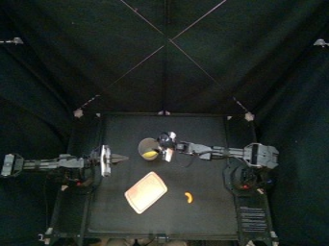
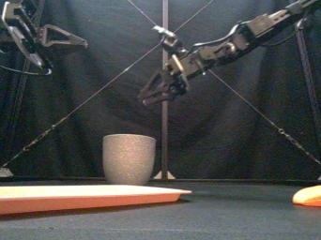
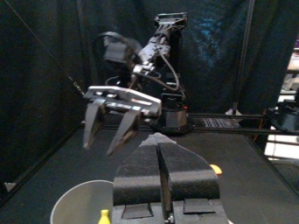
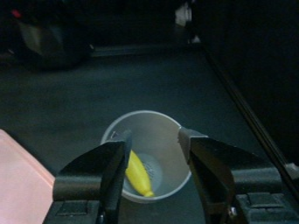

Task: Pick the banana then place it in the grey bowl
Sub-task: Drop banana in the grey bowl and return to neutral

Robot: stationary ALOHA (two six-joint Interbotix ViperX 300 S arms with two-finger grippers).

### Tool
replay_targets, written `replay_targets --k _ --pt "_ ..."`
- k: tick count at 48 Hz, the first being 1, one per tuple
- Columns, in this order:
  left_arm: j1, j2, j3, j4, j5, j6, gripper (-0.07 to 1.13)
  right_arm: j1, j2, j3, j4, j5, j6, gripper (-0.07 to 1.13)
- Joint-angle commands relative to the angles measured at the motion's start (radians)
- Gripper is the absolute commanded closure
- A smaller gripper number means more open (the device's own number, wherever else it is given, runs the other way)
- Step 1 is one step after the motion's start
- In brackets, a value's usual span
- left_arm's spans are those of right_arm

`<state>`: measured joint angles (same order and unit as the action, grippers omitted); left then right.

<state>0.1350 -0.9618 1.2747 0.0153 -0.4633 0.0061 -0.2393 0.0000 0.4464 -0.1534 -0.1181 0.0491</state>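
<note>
The tall grey speckled cup (image 1: 149, 147) stands upright at the table's middle back, and the yellow banana (image 4: 138, 174) lies inside it, leaning on the wall. My right gripper (image 2: 157, 97) hangs open above the cup, holding nothing; the right wrist view looks straight down between its jaws into the cup (image 4: 147, 164). The front view shows the cup (image 2: 129, 157) well below those jaws. My left gripper (image 1: 106, 161) rests shut at the table's left, holding nothing, its jaws (image 3: 163, 166) pressed together. The left wrist view also catches the cup (image 3: 86, 203) and the right gripper (image 3: 105, 144) above it.
A flat pink tray (image 1: 145, 192) lies at the front centre, in front of the cup. A small orange toy (image 1: 191, 197) sits on the table to the tray's right, seen low at the right in the front view (image 2: 307, 195).
</note>
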Motion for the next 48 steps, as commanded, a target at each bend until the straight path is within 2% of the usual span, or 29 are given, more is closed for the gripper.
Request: replay_targets --k 1,12,18,25,37,48 --pt "0.002 0.003 -0.011 0.002 -0.009 0.000 1.07 0.043 -0.152 0.114 0.057 -0.098 0.002 0.22" --pt "0.003 0.002 -0.011 0.002 -0.009 0.002 1.07 0.086 -0.379 0.348 0.244 -0.252 -0.003 0.22" --pt "0.012 0.000 -0.014 0.017 -0.009 0.003 1.07 0.100 -0.457 0.442 0.290 -0.327 -0.003 0.22" --pt "0.025 0.000 -0.014 0.046 -0.009 0.002 1.07 0.112 -0.529 0.503 0.288 -0.394 -0.006 0.22" --pt "0.034 0.000 -0.015 0.054 -0.009 0.002 1.07 0.117 -0.537 0.534 0.287 -0.400 -0.012 0.22" --pt "0.035 0.000 -0.012 0.051 -0.009 0.000 1.07 0.110 -0.526 0.531 0.221 -0.407 -0.011 0.22"
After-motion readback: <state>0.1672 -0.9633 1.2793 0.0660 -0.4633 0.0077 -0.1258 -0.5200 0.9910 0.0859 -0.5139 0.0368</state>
